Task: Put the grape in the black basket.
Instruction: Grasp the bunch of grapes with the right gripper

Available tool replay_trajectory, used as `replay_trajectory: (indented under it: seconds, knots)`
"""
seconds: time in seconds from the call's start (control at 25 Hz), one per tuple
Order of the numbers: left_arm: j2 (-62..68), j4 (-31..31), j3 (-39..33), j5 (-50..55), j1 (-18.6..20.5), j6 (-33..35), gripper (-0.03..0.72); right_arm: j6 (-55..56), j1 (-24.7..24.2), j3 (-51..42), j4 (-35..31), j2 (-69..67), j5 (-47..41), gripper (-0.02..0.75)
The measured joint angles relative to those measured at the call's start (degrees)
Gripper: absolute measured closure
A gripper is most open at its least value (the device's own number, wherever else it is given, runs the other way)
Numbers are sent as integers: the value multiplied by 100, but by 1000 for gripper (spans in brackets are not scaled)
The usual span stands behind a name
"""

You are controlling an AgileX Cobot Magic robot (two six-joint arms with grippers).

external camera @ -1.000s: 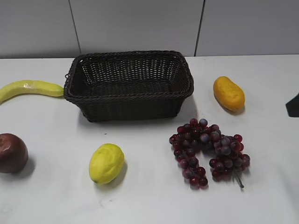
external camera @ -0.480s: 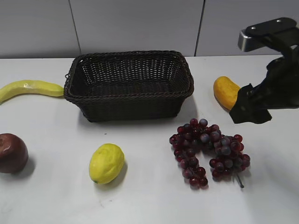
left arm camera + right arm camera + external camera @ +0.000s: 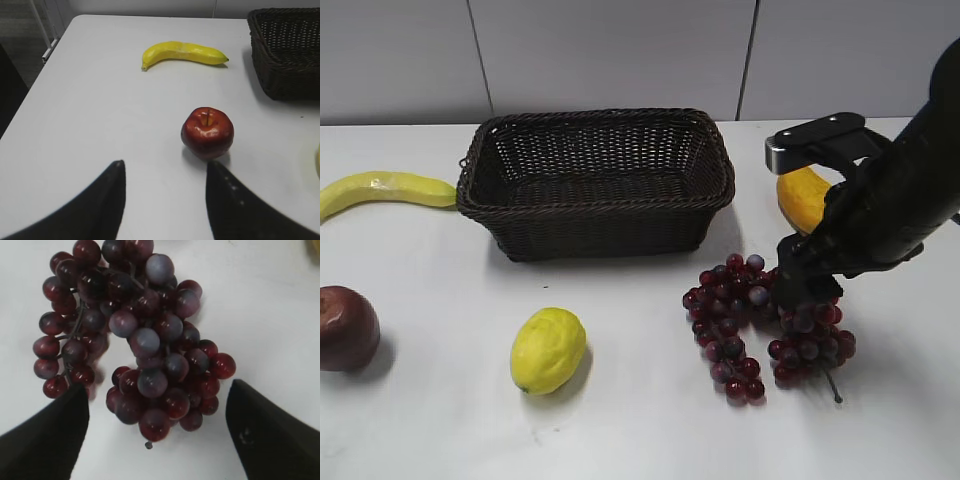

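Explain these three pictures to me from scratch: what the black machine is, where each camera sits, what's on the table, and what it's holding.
This is a two-armed robot. One picture looks at the white table from in front; the other two come from cameras on each arm's wrist. The black shape is the right arm, its right gripper open around the grape bunch, gripping nothing yet. The left gripper hangs open above the table near an apple. Also there: the black basket, which has nothing in it, a banana, a lemon and an orange-yellow fruit.
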State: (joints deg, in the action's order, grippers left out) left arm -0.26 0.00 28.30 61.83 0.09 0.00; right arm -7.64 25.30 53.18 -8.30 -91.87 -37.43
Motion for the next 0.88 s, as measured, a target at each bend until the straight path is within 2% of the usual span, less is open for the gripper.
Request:
replay_trajectory:
  seconds: [0.52, 0.88]
  knots:
    - [0, 0, 0, 0, 0, 0, 199, -38, 3, 679, -20, -1482, 221, 92]
    - [0, 0, 0, 0, 0, 0, 199, -57, 11, 721, -36, -1952, 347, 137]
